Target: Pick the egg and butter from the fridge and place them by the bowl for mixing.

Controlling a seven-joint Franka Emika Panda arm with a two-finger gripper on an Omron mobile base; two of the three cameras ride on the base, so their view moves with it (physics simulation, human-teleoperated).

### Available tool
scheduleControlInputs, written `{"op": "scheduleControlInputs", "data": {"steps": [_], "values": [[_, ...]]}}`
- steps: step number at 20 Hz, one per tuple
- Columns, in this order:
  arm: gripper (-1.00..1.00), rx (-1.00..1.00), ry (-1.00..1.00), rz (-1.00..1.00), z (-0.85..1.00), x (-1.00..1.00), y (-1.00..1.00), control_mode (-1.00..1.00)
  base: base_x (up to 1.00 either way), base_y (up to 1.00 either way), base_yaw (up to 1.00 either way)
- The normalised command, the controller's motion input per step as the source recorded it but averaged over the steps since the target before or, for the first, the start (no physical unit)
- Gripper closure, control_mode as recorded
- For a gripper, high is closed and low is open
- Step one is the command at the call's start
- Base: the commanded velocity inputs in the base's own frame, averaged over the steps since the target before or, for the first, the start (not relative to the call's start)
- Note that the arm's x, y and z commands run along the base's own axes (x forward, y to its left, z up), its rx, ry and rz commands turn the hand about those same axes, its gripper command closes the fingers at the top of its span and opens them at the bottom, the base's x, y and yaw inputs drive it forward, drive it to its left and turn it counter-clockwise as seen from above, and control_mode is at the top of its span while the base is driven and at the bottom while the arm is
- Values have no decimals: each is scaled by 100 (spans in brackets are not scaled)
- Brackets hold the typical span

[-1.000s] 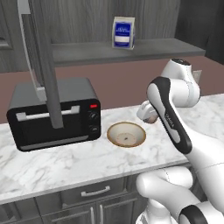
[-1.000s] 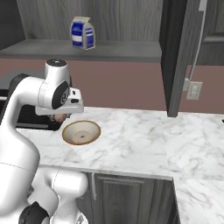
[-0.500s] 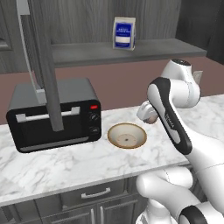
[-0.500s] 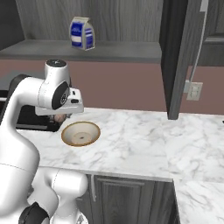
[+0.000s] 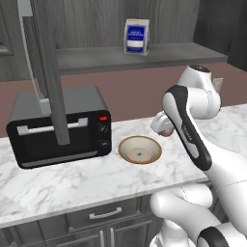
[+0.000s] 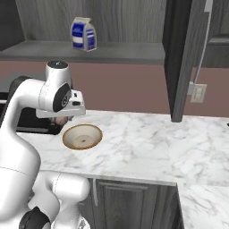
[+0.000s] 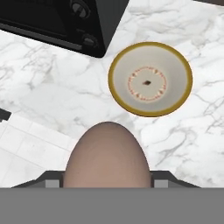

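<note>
My gripper is shut on the egg, a brownish-pink oval that bulges up between the two finger tips in the hand view. The gripper hangs a little above the marble counter, just right of the bowl in the left base view. From the right base view the gripper hangs just behind the bowl's left rim. The tan, brown-rimmed bowl lies below the hand, empty. The butter and the fridge are out of view.
A black toaster oven stands on the counter left of the bowl. A milk carton sits on the shelf behind. Tall grey door panels with bar handles hang close to each base camera. The marble counter stretches to the right.
</note>
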Motion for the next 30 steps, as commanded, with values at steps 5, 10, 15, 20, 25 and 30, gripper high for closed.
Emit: {"op": "scheduleControlInputs", "data": {"steps": [5,10,15,20,25,30], "values": [[100,0,1,-12,0,33,-10,-100,0,0,0],[100,1,3,-22,-3,39,-32,-100,0,0,0],[100,0,2,-22,-19,33,-39,-100,0,0,0],[100,-1,0,-24,-31,18,-42,-100,0,0,0],[100,0,-1,-14,-42,3,-39,-100,0,0,0],[100,0,-5,-15,-46,14,-36,-100,0,0,0]]}}
